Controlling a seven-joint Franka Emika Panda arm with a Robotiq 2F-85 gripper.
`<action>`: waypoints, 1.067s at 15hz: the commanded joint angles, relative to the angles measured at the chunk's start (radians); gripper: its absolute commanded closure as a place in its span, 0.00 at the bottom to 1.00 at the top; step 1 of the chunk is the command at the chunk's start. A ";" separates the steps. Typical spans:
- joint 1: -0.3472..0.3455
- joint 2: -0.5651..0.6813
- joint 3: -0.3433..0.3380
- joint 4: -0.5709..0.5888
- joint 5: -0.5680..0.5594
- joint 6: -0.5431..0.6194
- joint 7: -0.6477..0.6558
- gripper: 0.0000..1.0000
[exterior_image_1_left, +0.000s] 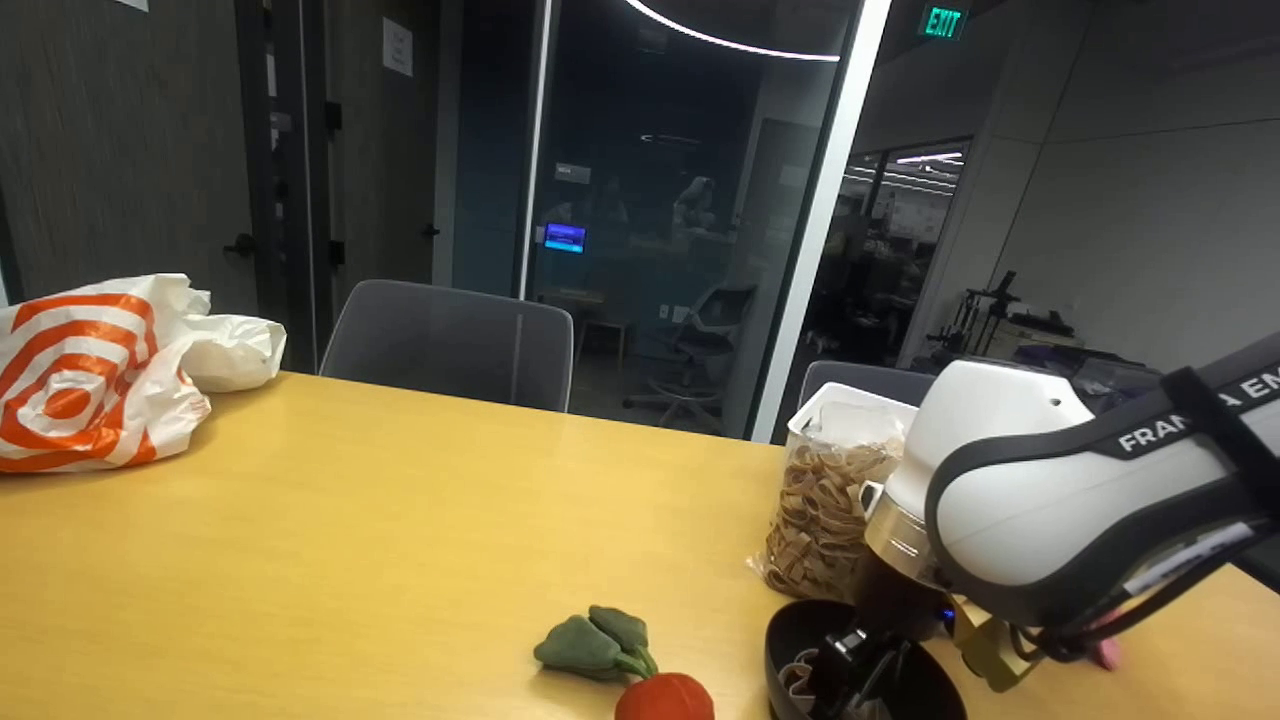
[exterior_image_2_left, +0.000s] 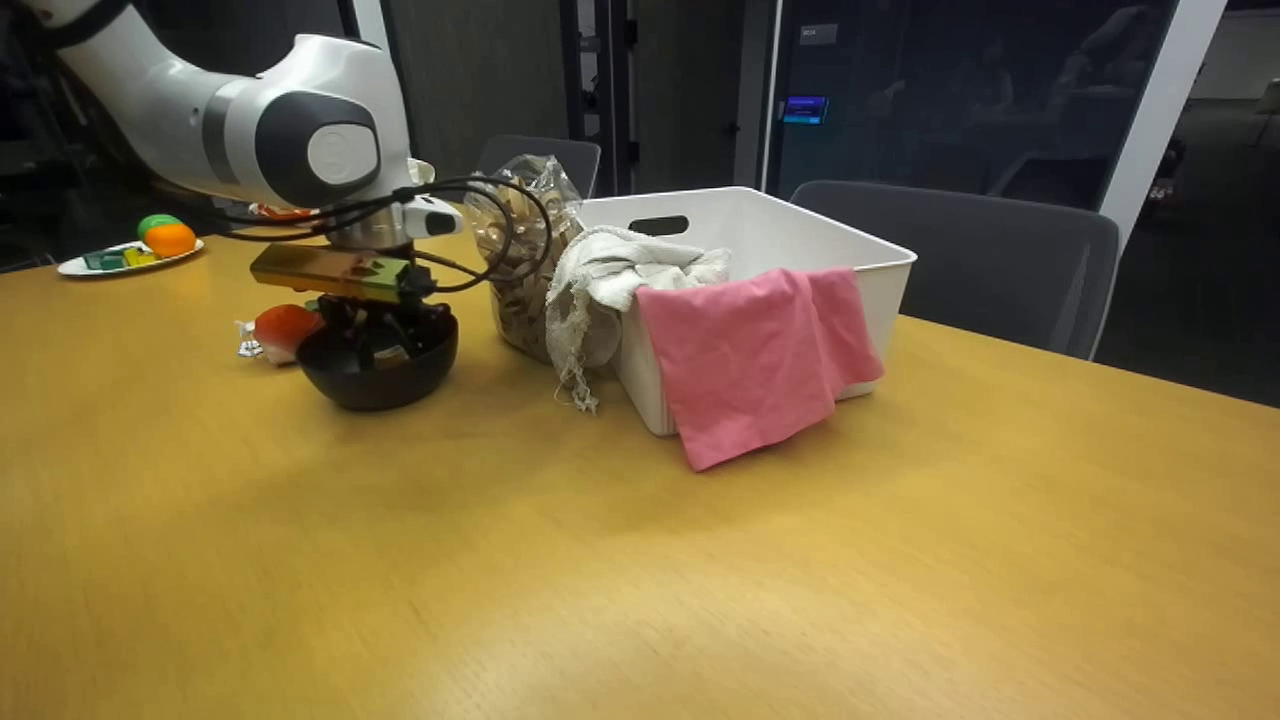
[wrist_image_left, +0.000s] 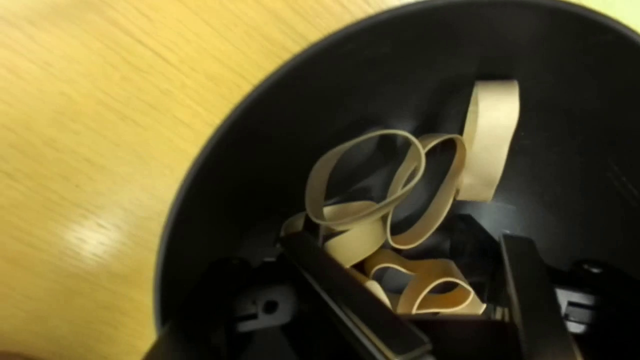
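My gripper (wrist_image_left: 406, 239) reaches down into a black bowl (exterior_image_2_left: 370, 388), its jaws standing apart. Several tan rubber bands lie in the bowl; in the wrist view a folded band (wrist_image_left: 437, 267) sits between the fingers, and a wide yellowish band (wrist_image_left: 360, 244) lies close by the left finger (wrist_image_left: 345, 292). Beyond the fingertips, a pale band (wrist_image_left: 492, 140) leans on its edge on the bowl's dark inside. No band looks pinched, though the lower part of the gap is dark. Both exterior views show the gripper (exterior_image_1_left: 858, 665) partly hidden within the bowl.
Close to the bowl stands a clear bag of rubber bands (exterior_image_2_left: 525, 290), beside a white bin (exterior_image_2_left: 850, 240) with a white cloth (exterior_image_2_left: 640, 262) and pink cloth (exterior_image_2_left: 750, 360) over its edge. A red toy vegetable (exterior_image_1_left: 665, 698) with green leaves (exterior_image_1_left: 580, 648) lies near. Farther off are a plate (exterior_image_2_left: 75, 267) and shopping bag (exterior_image_1_left: 170, 330).
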 joint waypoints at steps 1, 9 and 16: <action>-0.010 0.009 0.007 0.017 -0.001 0.007 -0.012 0.60; -0.028 -0.026 -0.001 0.039 0.010 -0.050 -0.003 1.00; -0.057 -0.104 -0.011 0.104 0.111 -0.264 -0.062 0.99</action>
